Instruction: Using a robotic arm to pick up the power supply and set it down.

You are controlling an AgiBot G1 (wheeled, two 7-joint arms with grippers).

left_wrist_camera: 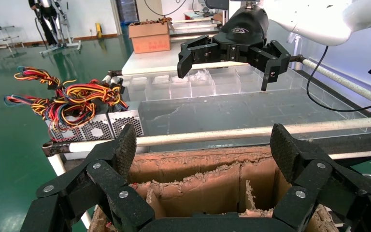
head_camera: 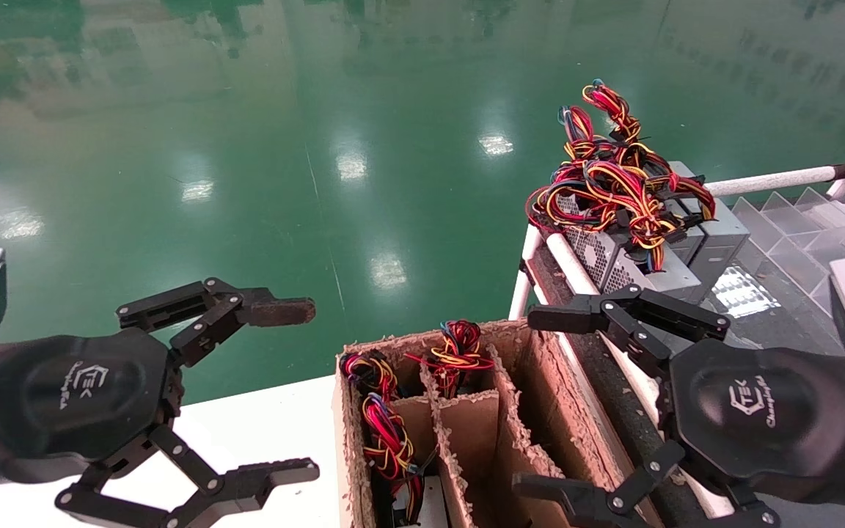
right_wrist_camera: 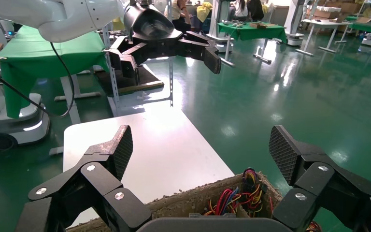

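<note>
You're looking at a glossy green floor (head_camera: 261, 147) that mirrors the ceiling lights. A white table (right_wrist_camera: 149, 140) stands on it. Farther back you can see tables draped in green cloth (right_wrist_camera: 251, 31), and a cardboard box (left_wrist_camera: 149, 36) on another table.

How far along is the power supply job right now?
Done: wire bundles already fill three slots of the cardboard box. In hand: nothing; right gripper and left gripper hover with jaws open. Left: silver-grey power supply waits on the rack.
</note>
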